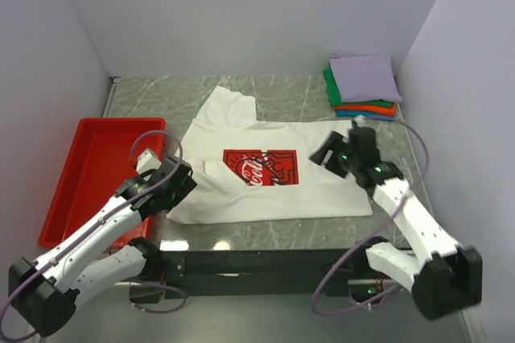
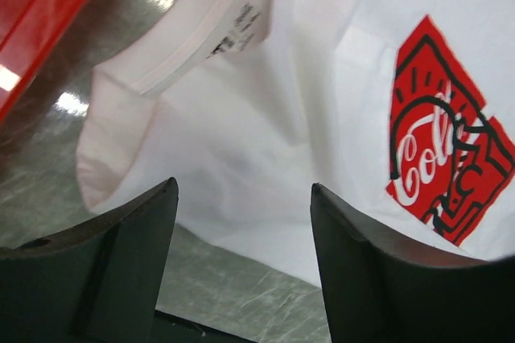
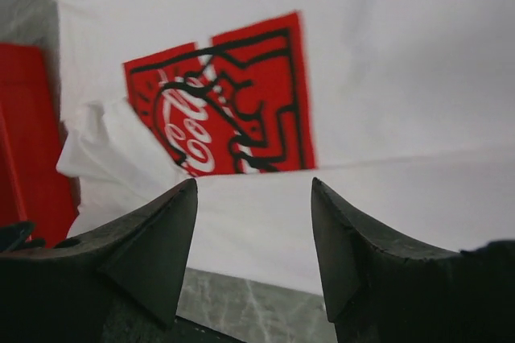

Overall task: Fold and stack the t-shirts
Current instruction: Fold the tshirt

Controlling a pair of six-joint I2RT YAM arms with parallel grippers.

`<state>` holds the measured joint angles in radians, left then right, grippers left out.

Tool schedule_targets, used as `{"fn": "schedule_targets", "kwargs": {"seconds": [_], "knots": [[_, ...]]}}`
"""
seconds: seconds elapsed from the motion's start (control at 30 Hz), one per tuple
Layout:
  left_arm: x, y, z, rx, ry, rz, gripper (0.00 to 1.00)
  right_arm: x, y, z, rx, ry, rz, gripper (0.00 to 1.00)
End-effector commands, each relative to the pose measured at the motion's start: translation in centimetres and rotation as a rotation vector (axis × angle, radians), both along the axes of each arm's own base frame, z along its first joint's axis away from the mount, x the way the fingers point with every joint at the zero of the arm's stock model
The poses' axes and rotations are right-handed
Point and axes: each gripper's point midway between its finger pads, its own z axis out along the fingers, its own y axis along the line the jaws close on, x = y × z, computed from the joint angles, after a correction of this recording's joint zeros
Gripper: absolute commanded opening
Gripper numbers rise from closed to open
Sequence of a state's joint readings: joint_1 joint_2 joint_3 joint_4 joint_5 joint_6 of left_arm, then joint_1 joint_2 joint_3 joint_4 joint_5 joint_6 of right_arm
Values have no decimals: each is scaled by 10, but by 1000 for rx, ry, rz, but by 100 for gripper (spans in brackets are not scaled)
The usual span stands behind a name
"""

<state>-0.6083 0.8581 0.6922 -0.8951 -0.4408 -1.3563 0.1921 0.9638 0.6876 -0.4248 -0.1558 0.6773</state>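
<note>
The large white cotton t-shirt with red Coca-Cola print (image 1: 322,188) lies lengthwise between your arms on the grey table (image 1: 282,234). Its collar is by the left gripper (image 1: 187,180) and its hem by the right gripper (image 1: 326,152). Both have their jaws apart and empty.

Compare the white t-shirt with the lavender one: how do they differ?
The white t-shirt lies spread across the middle of the table; the lavender t-shirt is folded small in the far right corner. The white t-shirt has a red chest print; the lavender t-shirt is plain. The white t-shirt lies on the table; the lavender t-shirt tops a stack. Both are cloth tees.
</note>
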Motion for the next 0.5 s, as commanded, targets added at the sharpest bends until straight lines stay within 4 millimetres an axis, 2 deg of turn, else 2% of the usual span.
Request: {"fn": "schedule_targets", "kwargs": {"seconds": [0.0, 0.03, 0.1, 0.13, 0.2, 0.23, 0.27, 0.3, 0.33, 0.4, 0.43, 0.47], "knots": [[35, -13, 42, 36, -133, -86, 72, 52, 48, 29, -67, -149, 135, 65], [42, -14, 43, 73, -133, -113, 72, 60, 81, 32, -66, -175, 239, 64], [59, -11, 57, 89, -159, -122, 72, 70, 109, 31, -59, -192, 322, 60], [66, -10, 51, 93, -133, -127, 71, 80, 136, 30, -48, -208, 403, 59], [86, -2, 52, 61, -130, -125, 69, 87, 164, 25, -29, -209, 487, 56], [93, -1, 43, 58, -100, -133, 67, 94, 189, 18, -25, -207, 551, 55], [104, 4, 43, 45, -109, -120, 65, 97, 200, 15, -26, -201, 579, 54], [107, 1, 40, 34, -93, -148, 65, 108, 215, 27, -19, -240, 607, 53], [112, 0, 28, 41, -53, -153, 63, 110, 228, 6, -28, -199, 634, 53], [125, -1, 27, 42, -47, -165, 62, 107, 252, -2, -22, -186, 694, 52], [128, -5, 17, 32, -18, -183, 61, 113, 264, -9, -21, -180, 712, 52], [133, -7, 16, 24, -18, -194, 60, 110, 274, -13, -21, -174, 735, 51]]}}
